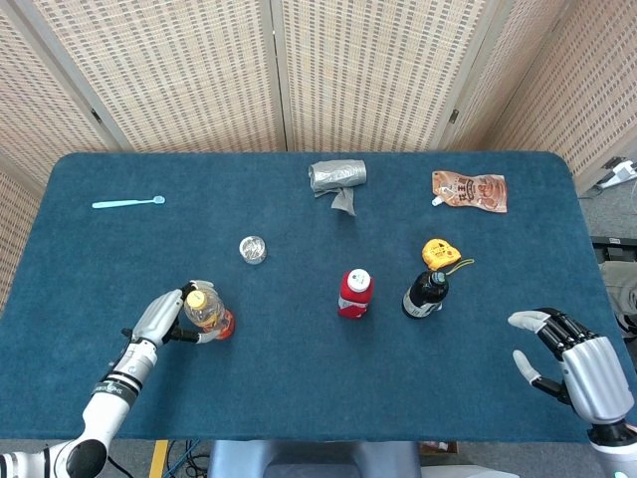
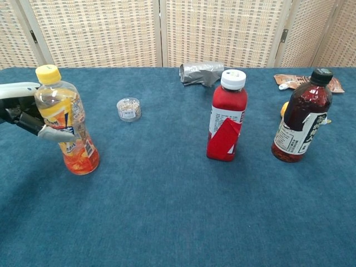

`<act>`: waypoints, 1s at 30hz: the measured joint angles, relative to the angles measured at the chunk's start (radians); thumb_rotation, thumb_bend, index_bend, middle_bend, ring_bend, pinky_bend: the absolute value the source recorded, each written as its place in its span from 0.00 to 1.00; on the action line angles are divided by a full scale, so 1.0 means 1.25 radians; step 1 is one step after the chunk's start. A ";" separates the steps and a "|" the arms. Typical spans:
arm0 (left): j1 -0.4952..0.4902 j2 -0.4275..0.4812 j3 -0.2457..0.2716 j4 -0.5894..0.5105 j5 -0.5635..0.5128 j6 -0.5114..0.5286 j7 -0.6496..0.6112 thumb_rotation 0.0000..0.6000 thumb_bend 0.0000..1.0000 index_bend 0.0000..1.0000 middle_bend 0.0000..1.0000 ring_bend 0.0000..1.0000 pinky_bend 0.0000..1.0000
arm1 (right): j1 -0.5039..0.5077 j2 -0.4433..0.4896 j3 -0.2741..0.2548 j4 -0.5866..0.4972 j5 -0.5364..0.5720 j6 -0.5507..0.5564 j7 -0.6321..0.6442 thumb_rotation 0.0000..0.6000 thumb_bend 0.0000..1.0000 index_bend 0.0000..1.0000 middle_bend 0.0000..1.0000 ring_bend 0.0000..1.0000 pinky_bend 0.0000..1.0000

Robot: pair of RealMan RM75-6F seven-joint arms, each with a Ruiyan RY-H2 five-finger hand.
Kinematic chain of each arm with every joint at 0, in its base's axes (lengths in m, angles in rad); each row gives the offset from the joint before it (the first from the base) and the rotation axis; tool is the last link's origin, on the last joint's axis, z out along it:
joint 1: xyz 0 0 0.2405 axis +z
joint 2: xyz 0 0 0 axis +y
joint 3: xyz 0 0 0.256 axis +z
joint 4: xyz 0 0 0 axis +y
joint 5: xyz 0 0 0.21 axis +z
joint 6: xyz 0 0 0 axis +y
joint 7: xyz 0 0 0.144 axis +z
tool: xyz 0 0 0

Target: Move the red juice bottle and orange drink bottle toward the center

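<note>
The left hand [image 1: 164, 317] was wrapped around the orange drink bottle [image 2: 64, 125], with fingers [image 2: 55, 133] lying across the label and touching it; the bottle stood upright with its base on the table [image 1: 299, 398]. Taking the red juice bottle [image 1: 354, 294] as landmark: the orange bottle stood well to its left and a little nearer the robot, so it had not reached the middle. The red bottle was upright, roughly mid-table, with nothing touching it. A dark bottle [image 1: 426, 292] stood just to its right, a yellow tape measure [image 1: 439, 252] behind that. Further back from the red bottle lay a crumpled grey wrapper [image 1: 337, 177], a snack pouch [image 1: 470, 190] to the back right, a small clear jar [image 1: 253, 249] to the back left and a pale blue spoon [image 1: 127, 202] far off to the left. The right hand [image 1: 577, 370] rested at the near right edge, fingers apart, holding nothing. Judgement: grasp made on the orange bottle; its move toward centre remained, and the red bottle possibly needed little or no shift.
</note>
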 measured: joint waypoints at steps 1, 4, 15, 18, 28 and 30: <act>-0.001 -0.003 0.000 0.001 -0.001 0.004 0.001 1.00 0.07 0.39 0.27 0.26 0.32 | 0.000 0.000 0.000 0.000 0.000 0.000 0.001 1.00 0.35 0.36 0.38 0.29 0.54; -0.005 -0.016 -0.001 0.005 -0.005 0.017 0.007 1.00 0.07 0.44 0.32 0.29 0.34 | -0.001 0.002 0.001 0.001 0.000 0.000 0.005 1.00 0.35 0.36 0.38 0.29 0.54; -0.016 -0.057 -0.009 0.021 0.007 0.068 0.030 1.00 0.07 0.52 0.38 0.33 0.37 | -0.002 0.003 0.003 0.003 0.000 -0.004 0.010 1.00 0.35 0.36 0.38 0.29 0.54; -0.024 -0.062 -0.017 0.021 0.008 0.071 0.036 1.00 0.07 0.53 0.40 0.34 0.38 | -0.002 0.002 0.004 0.003 -0.001 -0.005 0.009 1.00 0.35 0.36 0.38 0.29 0.54; -0.076 -0.069 -0.049 0.017 -0.044 0.044 0.067 1.00 0.07 0.53 0.40 0.34 0.38 | -0.003 0.004 0.005 0.004 0.000 -0.008 0.014 1.00 0.35 0.36 0.38 0.29 0.54; -0.094 -0.077 -0.056 0.019 -0.059 0.039 0.082 1.00 0.07 0.53 0.40 0.34 0.38 | -0.002 0.004 0.006 0.004 0.001 -0.011 0.015 1.00 0.35 0.36 0.38 0.29 0.54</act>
